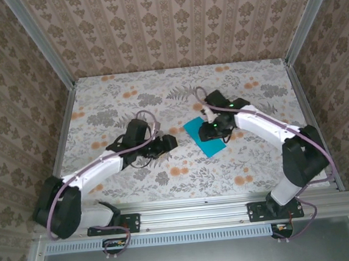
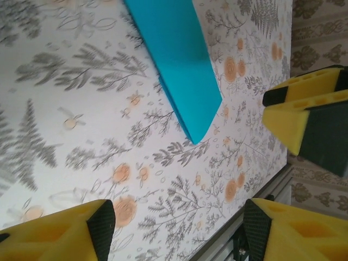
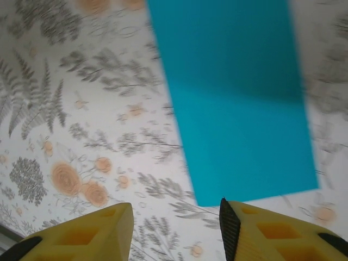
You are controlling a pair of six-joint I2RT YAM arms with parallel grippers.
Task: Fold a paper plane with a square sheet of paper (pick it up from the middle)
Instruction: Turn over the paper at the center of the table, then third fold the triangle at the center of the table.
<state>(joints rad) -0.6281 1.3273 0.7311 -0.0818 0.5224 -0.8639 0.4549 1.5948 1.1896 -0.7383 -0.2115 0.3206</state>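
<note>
Though damask-papered walls (image 1: 171,21) close in on three sides, the floral table (image 1: 99,106) lies flat and pale. Right of centre rests the folded paper (image 1: 203,139), a flat strip with its long axis running far-left to near-right. The right hand (image 3: 176,217) is over it, fingers parted and holding nothing. The left hand (image 2: 176,223) is spread wide to the paper's left.

In the top view, my right gripper (image 1: 214,129) covers part of the paper (image 1: 200,143). Both wrist views cut the paper off at the top edge. Right wrist view: the table (image 3: 326,81) right of it is blurred.
</note>
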